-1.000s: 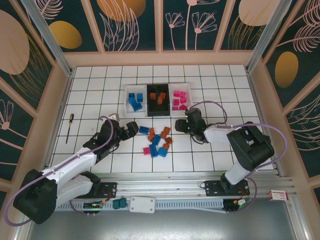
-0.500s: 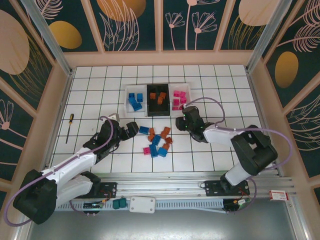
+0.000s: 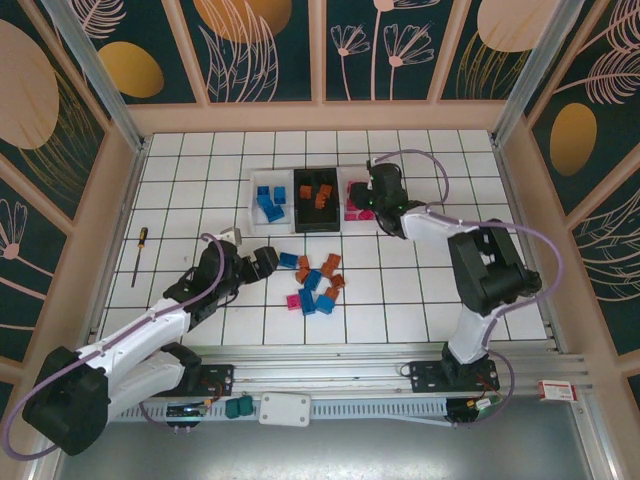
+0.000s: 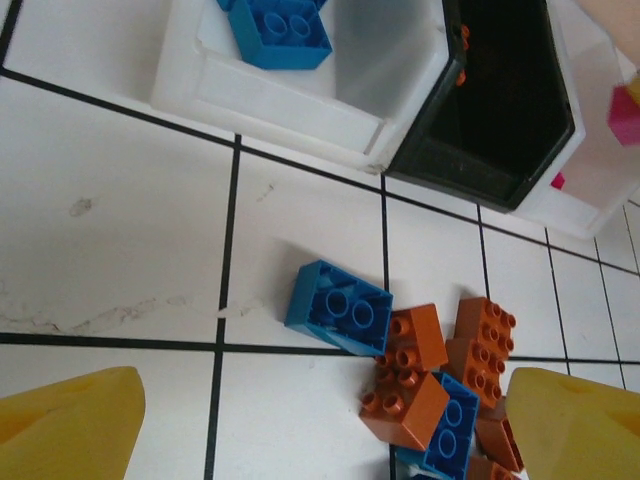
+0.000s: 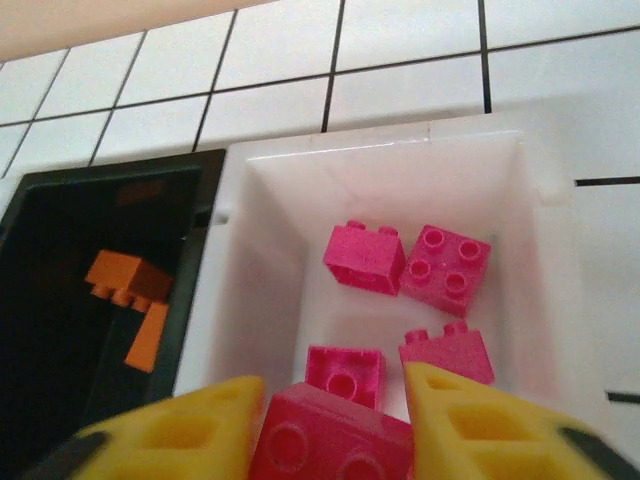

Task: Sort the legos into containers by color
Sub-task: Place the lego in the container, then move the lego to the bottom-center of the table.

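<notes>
Right pincer [image 5: 335, 432] grips a pink brick [image 5: 330, 445] above the right white tray [image 5: 545, 290], where four pink ones lie. Left pincer [image 4: 320, 420] gapes wide, empty, over loose blue and orange bricks [image 4: 425, 385] on the tabletop [image 4: 100, 250].

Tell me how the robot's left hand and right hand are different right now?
The left gripper is wide open and empty; the right gripper pinches a pink brick. The left gripper points at the loose pile of bricks on the tiles; the right gripper is above the white tray that has other pink bricks in it. Both have yellow fingers.
</notes>
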